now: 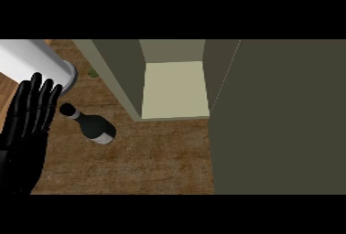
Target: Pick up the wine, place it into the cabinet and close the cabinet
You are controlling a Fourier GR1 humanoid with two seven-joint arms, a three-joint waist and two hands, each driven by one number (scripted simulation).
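Wine bottle [93, 123] is standing upright on the wooden counter [155, 160] around 9 o'clock, just beside the left hand [27, 128], which is resting flat open, fingers straight, gripping nothing. Guessing it's glass: stiff, slick, kinda heavy, breakable, so I'd be grabbing the wide body, not the skinny neck. Further back, the cabinet [174, 87] is sitting open at 12 o'clock. Its door [283, 114] is blocking everything at 3 o'clock; right hand isn't showing.

The tabletop [155, 160] lies bare from the wine bottle [93, 125] toward three o'clock. The cabinet [174, 87] opening is unblocked; its open door [283, 114] walls the right side.
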